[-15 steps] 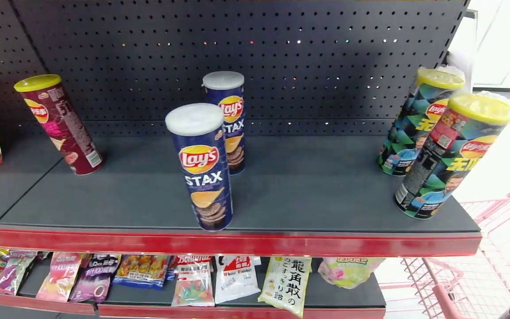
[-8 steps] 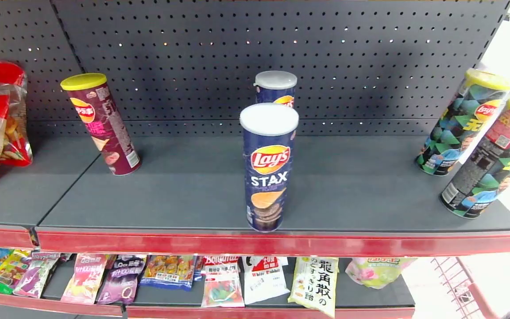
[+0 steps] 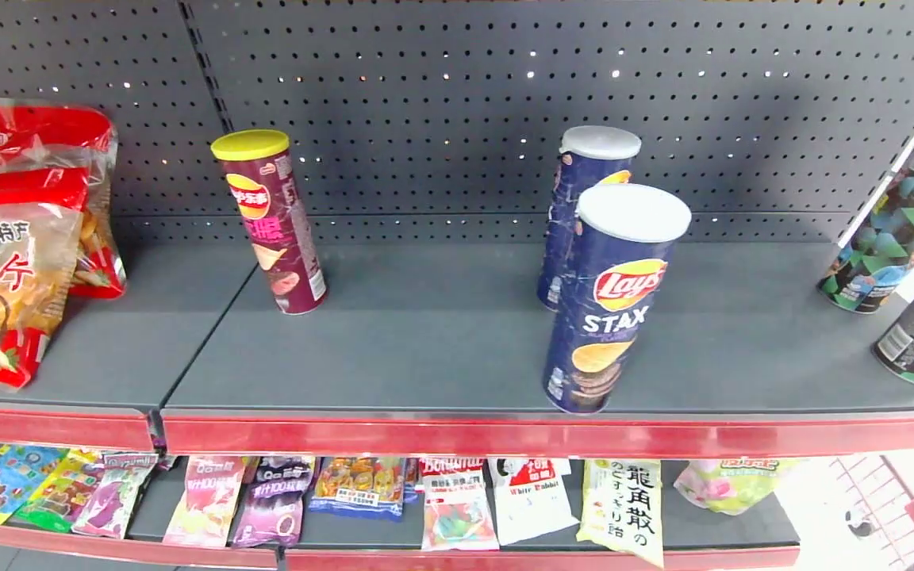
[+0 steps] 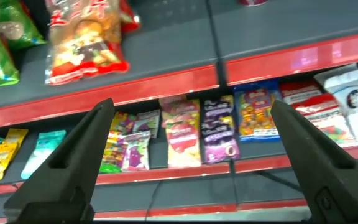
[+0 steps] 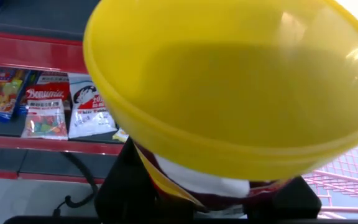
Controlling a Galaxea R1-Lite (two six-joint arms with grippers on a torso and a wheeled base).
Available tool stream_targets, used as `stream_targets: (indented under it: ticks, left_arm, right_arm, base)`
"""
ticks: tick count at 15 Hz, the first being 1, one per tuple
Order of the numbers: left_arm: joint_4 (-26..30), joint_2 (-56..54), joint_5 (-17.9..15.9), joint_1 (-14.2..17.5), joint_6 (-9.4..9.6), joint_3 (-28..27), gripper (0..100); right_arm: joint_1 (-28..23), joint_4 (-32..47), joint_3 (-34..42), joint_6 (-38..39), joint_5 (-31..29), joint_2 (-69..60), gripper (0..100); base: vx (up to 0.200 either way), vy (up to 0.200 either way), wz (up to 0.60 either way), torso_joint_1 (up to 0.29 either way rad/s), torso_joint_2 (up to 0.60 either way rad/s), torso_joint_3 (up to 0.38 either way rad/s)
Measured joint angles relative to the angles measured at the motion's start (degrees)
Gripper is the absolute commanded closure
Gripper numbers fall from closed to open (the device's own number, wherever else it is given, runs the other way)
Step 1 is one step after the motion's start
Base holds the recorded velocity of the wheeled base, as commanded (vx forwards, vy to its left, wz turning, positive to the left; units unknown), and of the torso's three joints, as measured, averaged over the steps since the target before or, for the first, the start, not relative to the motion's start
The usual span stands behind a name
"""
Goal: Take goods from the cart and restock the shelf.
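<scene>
Right gripper clamps 1 yellow-lidded maroon crisp tube; stand it upright beside the matching shelved tube; left gripper spread wide, empty.

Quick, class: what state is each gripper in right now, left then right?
Left gripper: open, holding nothing.
Right gripper: closed on a yellow-lidded can.
</scene>
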Motion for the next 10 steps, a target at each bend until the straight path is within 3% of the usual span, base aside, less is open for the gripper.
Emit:
stream_targets:
  ticks: [6, 10]
  left_arm:
    - [0.02, 0.07, 0.00, 0.02, 0.00, 0.13, 0]
    - [0.05, 0.20, -0.06, 0.04, -0.06, 0.61, 0]
  right_arm:
    - [0.24, -0.05, 0.29, -0.09, 0.43, -0.11, 100]
    - [0.49, -1.21, 0.18, -0.09, 4.85, -0.16, 100]
  base:
    - [0.000, 0.200, 0.00, 0.003, 0.00, 0.002]
    - [0.000, 0.200, 0.00, 0.002, 0.00, 0.002]
